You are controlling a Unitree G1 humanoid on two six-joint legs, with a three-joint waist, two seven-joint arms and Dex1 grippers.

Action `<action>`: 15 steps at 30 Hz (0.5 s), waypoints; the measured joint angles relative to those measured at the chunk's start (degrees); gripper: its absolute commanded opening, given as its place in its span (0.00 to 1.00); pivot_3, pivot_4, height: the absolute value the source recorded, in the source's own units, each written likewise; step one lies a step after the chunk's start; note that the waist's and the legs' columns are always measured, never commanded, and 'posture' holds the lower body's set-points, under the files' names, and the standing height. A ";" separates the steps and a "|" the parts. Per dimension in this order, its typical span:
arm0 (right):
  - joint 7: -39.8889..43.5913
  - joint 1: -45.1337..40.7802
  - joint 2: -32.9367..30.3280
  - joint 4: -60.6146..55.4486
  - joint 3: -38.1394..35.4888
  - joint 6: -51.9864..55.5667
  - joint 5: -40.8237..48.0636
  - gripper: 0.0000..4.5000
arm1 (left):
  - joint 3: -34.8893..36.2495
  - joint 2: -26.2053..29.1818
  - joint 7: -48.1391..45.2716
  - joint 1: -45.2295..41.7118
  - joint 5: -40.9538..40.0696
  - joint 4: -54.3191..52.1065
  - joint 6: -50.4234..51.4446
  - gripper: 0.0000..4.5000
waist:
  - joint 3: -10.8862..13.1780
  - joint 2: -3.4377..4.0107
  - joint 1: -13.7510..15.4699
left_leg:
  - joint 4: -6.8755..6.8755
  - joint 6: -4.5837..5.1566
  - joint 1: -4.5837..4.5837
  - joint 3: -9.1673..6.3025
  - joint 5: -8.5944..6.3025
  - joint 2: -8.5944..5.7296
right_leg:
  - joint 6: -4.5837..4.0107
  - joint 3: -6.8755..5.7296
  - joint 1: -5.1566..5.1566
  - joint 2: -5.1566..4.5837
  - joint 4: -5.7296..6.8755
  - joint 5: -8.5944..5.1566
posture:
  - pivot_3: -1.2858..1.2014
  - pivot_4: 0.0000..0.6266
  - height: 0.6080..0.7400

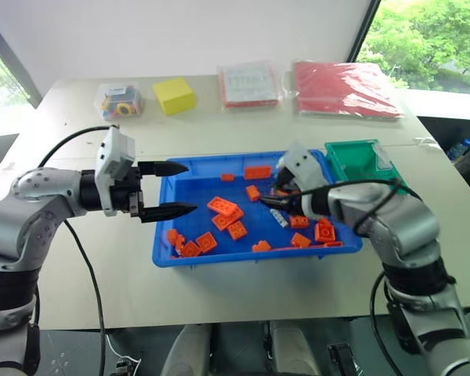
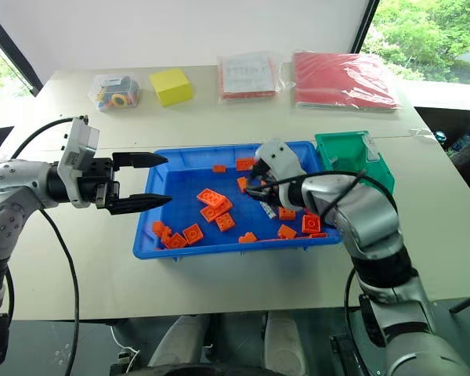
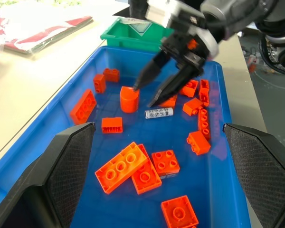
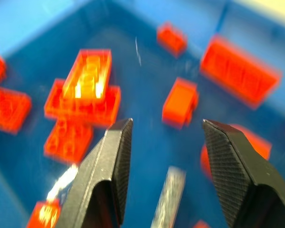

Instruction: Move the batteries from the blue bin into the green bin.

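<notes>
The blue bin (image 1: 251, 257) sits mid-table, scattered with orange bricks (image 1: 224, 208). One battery (image 3: 159, 113), a small silvery cylinder, lies flat on the bin floor (image 1: 279, 218). My right gripper (image 1: 272, 196) hovers just above it, open, with the battery (image 4: 168, 199) seen below the gap between the fingers and not gripped. The green bin (image 1: 360, 160) stands against the blue bin's far right corner, right behind my right wrist. My left gripper (image 1: 180, 188) is open and empty, held level over the blue bin's left rim and pointing right.
Along the table's far edge lie a yellow block (image 1: 174, 95), a clear box of coloured pieces (image 1: 119, 100), a bagged white sheet (image 1: 249, 83) and a red bagged item (image 1: 345, 88). An orange cylinder brick (image 3: 129, 99) stands close to the battery.
</notes>
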 measured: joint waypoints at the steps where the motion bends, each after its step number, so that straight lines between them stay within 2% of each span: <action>1: -0.51 1.00 0.07 -0.97 -0.53 1.28 0.43 0.52 | -0.01 -0.02 -0.01 -0.01 0.00 -0.01 0.00 1.00 | 0.00 0.00 0.00 | 0.02 0.00 0.00 0.02 0.00 -0.01 | 0.00 0.00 0.01 -0.01 0.00 0.00 | 0.52 0.24 0.97; 8: -4.34 5.12 0.92 -0.74 -2.35 2.36 0.24 0.52 | -1.64 -0.18 -0.48 -1.24 0.07 0.53 0.01 1.00 | 0.00 -0.01 0.25 | 0.05 0.00 0.01 0.01 0.00 -0.02 | 0.00 -0.01 0.05 -0.01 -0.01 0.00 | 0.52 0.24 0.97; 15: -5.52 6.17 1.90 3.64 -0.26 -2.47 -0.76 0.52 | -1.90 -0.69 -0.89 -2.94 0.45 0.92 -0.02 1.00 | 0.00 -0.01 0.09 | 0.03 0.01 0.04 0.01 0.00 -0.01 | 0.00 -0.02 0.06 0.01 0.00 0.00 | 0.52 0.24 0.97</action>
